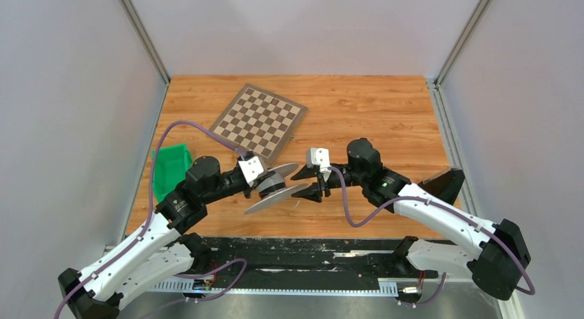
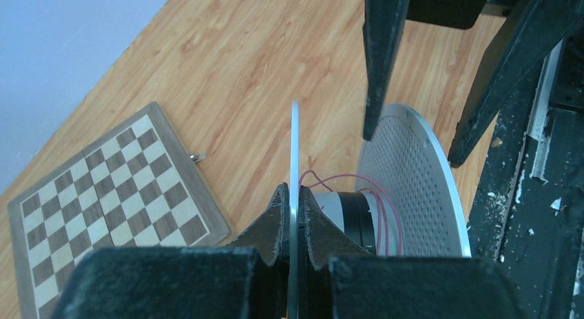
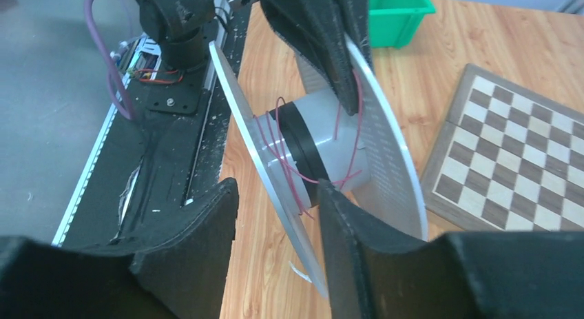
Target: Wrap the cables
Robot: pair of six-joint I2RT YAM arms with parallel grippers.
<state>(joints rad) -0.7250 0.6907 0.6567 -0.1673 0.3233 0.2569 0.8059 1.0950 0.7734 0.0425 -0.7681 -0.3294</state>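
A spool [image 1: 277, 188] with two silver disc flanges, a grey and black hub [image 3: 320, 136] and a thin red cable [image 3: 285, 169] wound loosely on it hangs above the table's near middle. My left gripper [image 1: 265, 178] is shut on the edge of one flange [image 2: 295, 143], seen edge-on between its pads. The cable [image 2: 375, 195] loops round the hub beside the perforated second flange [image 2: 413, 188]. My right gripper [image 1: 308, 184] is open, its fingers [image 3: 206, 222] on either side of the rim of the flange nearer the table's front edge [image 3: 272, 188], without pinching it.
A chessboard [image 1: 259, 120] lies behind the spool at the table's middle back. A green bin [image 1: 170, 169] sits at the left edge. A black rail with wiring [image 1: 296, 260] runs along the near edge. Grey walls close in both sides.
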